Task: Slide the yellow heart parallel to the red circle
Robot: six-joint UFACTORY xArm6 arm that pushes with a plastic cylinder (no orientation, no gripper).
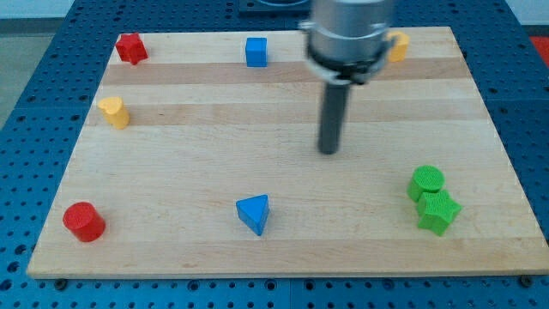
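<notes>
My tip point(329, 151) stands mid-board, well apart from yellow heart point(113, 111) and red circle point(83, 221); no pincer fitted — just a rod.

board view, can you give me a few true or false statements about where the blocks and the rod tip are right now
1. The yellow heart lies near the view's left edge. True.
2. My tip touches the yellow heart. False: it stands far to the heart's right, with no block touching it.
3. The red circle sits at the view's bottom left. True.
4. The blue triangle is at the view's top. False: it is near the bottom; the blue cube is at the top.
5. The green circle and green star sit side by side. True.
</notes>
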